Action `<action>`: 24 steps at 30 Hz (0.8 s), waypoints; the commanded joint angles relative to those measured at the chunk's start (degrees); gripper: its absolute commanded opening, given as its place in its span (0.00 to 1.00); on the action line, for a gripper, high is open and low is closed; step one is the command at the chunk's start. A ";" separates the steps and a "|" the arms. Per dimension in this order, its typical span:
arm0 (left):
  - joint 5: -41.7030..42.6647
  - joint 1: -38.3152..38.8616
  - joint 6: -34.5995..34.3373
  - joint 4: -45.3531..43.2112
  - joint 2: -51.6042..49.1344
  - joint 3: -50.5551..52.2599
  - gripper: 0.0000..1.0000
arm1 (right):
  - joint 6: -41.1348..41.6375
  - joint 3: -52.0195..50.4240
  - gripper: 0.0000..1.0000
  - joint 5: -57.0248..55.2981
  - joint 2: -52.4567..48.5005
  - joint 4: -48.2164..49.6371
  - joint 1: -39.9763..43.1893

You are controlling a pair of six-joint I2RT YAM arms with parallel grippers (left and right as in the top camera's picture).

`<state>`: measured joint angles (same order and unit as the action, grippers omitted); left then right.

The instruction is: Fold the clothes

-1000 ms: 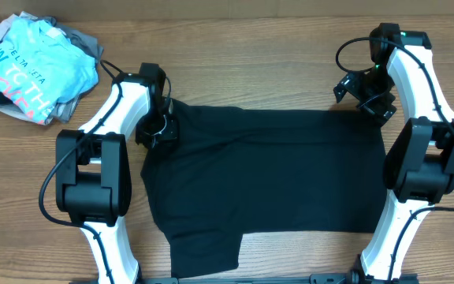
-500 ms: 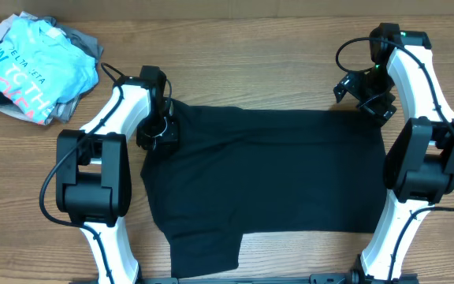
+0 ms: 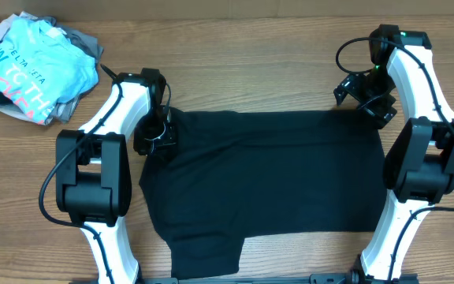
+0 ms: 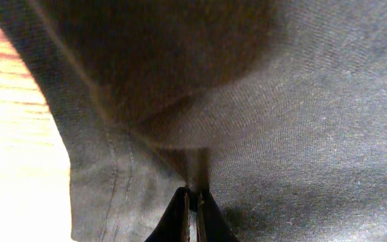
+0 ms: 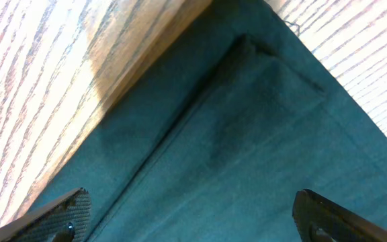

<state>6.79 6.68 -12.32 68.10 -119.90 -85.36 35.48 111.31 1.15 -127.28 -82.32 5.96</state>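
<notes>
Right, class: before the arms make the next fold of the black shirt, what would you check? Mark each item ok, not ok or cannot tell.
1. Left gripper has hold of the black shirt: ok, fabric is pinched between its shut fingers.
2. Right gripper has hold of the shirt's other top corner: not ok, it is open above the corner.
3. Shirt body spread flat on the table: ok.
4. Pile of clothes apart from the shirt: ok, it sits at the far left corner.
5. Only one layer pinched: cannot tell.

Matt knit shirt on grained wooden table.
</notes>
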 commanded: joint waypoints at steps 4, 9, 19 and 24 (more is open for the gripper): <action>-0.81 -0.07 -1.92 2.38 4.94 -1.92 0.04 | 2.23 0.04 1.00 -1.70 4.76 -1.57 0.22; -0.55 -0.07 -1.88 5.62 5.55 -1.92 0.04 | 2.25 0.02 1.00 -3.02 5.57 -3.72 0.22; -0.02 -0.68 -1.84 12.17 5.55 -1.92 0.04 | 3.54 0.02 1.00 -4.07 5.57 -7.19 0.22; -2.95 -2.71 -1.88 14.95 5.55 -1.92 0.04 | 0.09 0.02 1.00 -4.04 5.57 -7.50 -0.07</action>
<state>6.15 5.56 -13.43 82.17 -115.81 -86.17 37.39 111.31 -1.96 -123.92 -89.97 5.96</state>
